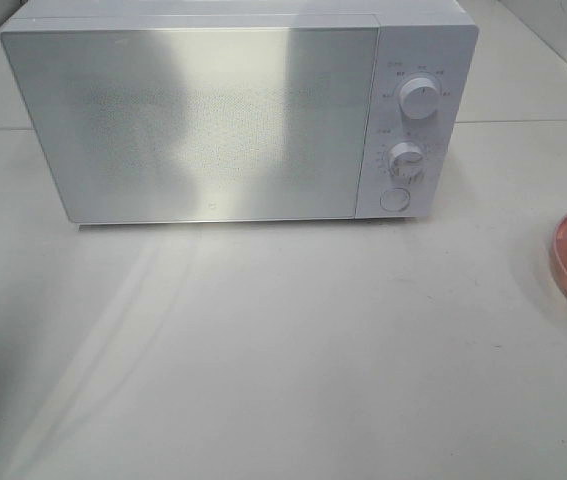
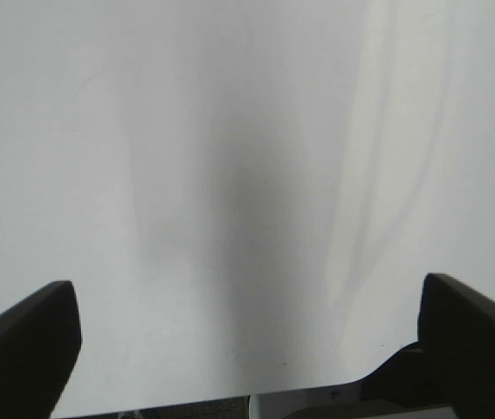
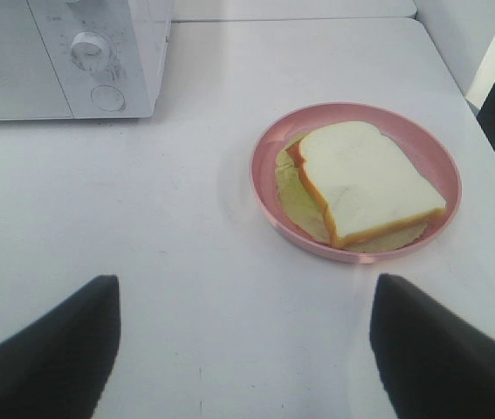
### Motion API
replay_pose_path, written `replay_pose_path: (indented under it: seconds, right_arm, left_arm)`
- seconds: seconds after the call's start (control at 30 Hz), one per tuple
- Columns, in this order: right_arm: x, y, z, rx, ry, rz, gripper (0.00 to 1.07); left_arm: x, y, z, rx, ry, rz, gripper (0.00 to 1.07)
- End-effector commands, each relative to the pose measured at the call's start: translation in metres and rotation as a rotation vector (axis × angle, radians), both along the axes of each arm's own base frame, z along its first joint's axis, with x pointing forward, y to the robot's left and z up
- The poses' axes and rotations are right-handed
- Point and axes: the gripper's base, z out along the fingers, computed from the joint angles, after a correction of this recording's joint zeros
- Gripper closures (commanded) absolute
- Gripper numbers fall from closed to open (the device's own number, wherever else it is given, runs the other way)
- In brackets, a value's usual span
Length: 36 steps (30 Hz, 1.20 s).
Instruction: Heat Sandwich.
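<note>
Flat, sandwich (image 3: 365, 179) crust toward microwave (image 3: 64, 57)

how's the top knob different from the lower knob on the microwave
The top knob is a smooth round dial whose pointer line tilts up and right. The lower knob has a raised grip bar across its face and sits inside a ring of tick marks. Both are white, on the microwave's right-hand panel.

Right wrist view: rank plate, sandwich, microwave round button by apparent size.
1. pink plate
2. sandwich, lying within the plate's rim
3. round button on the microwave, smallest; it also sits farther from the camera, so its true size is less certain.
</note>
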Motion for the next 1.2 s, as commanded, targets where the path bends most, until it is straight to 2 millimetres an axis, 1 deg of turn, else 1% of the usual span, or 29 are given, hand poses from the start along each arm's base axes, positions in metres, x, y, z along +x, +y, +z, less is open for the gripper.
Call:
replay_pose_path:
  seconds: [0.03, 0.07, 0.1, 0.13, 0.2, 0.23, 0.27, 0.3, 0.37, 0.4, 0.43, 0.53, 0.57, 0.6, 0.63, 0.67, 0.7, 0.73, 0.87, 1.2]
  right_arm:
    - [-0.003, 0.0, -0.001, 0.0, -0.026, -0.003, 0.31]
    - [-0.003, 0.0, -0.001, 0.0, -0.026, -0.003, 0.31]
    - [-0.003, 0.0, -0.001, 0.0, -0.026, -0.003, 0.31]
    - [-0.003, 0.0, -0.001, 0.0, -0.026, -0.003, 0.31]
    - [-0.003, 0.0, -0.001, 0.0, -0.026, -0.003, 0.31]
    - [-0.003, 0.0, -0.001, 0.0, -0.026, -0.003, 0.31]
    - [-0.003, 0.0, -0.001, 0.0, -0.026, -0.003, 0.31]
    - [-0.003, 0.0, -0.001, 0.0, -0.026, -0.003, 0.31]
    - [-0.003, 0.0, -0.001, 0.0, -0.026, -0.003, 0.31]
    - [-0.003, 0.0, -0.001, 0.0, -0.026, -0.003, 0.31]
    - [-0.003, 0.0, -0.001, 0.0, -0.026, -0.003, 0.31]
    - [-0.003, 0.0, -0.001, 0.0, -0.026, -0.003, 0.31]
    - [-0.003, 0.0, -0.001, 0.0, -0.026, -0.003, 0.31]
    - [-0.003, 0.0, -0.001, 0.0, -0.026, -0.003, 0.31]
    - [-0.003, 0.0, -0.001, 0.0, -0.026, -0.003, 0.31]
    - [-0.003, 0.0, -0.001, 0.0, -0.026, -0.003, 0.31]
    - [-0.003, 0.0, -0.001, 0.0, -0.026, -0.003, 0.31]
    - [-0.003, 0.0, -0.001, 0.0, -0.026, -0.003, 0.31]
    - [-0.003, 0.0, -0.001, 0.0, -0.026, -0.003, 0.31]
    - [-0.003, 0.0, -0.001, 0.0, -0.026, -0.003, 0.31]
  left_arm:
    - [-0.017, 0.01, 0.001, 0.008, -0.016, 0.05, 0.02]
    - [-0.022, 0.012, 0.002, 0.008, -0.024, 0.061, 0.02]
    - [-0.032, 0.013, 0.003, 0.007, -0.038, 0.07, 0.02]
    - [-0.032, 0.013, 0.003, 0.007, -0.038, 0.07, 0.02]
    - [-0.043, 0.013, 0.005, 0.004, -0.061, 0.069, 0.02]
    - [-0.055, 0.012, 0.005, 0.003, -0.08, 0.067, 0.02]
    - [-0.061, 0.012, 0.004, 0.003, -0.09, 0.066, 0.02]
    - [-0.061, 0.012, 0.004, 0.003, -0.09, 0.066, 0.02]
    - [-0.072, 0.012, 0.003, 0.003, -0.112, 0.065, 0.02]
    - [-0.083, 0.011, 0.001, 0.002, -0.142, 0.064, 0.02]
    - [-0.083, 0.011, 0.001, 0.002, -0.142, 0.064, 0.02]
    - [-0.097, 0.011, -0.004, 0.002, -0.182, 0.064, 0.02]
    - [-0.106, 0.011, -0.007, 0.003, -0.21, 0.064, 0.02]
    - [-0.106, 0.011, -0.007, 0.003, -0.21, 0.064, 0.02]
    - [-0.11, 0.011, -0.009, 0.003, -0.225, 0.064, 0.02]
    - [-0.112, 0.011, -0.009, 0.003, -0.253, 0.065, 0.02]
    - [-0.119, 0.011, -0.007, 0.003, -0.311, 0.067, 0.02]
    - [-0.119, 0.011, -0.007, 0.003, -0.311, 0.067, 0.02]
    - [-0.132, 0.012, -0.006, 0.023, -0.422, 0.07, 0.02]
    - [-0.15, 0.012, -0.002, 0.025, -0.543, 0.078, 0.02]
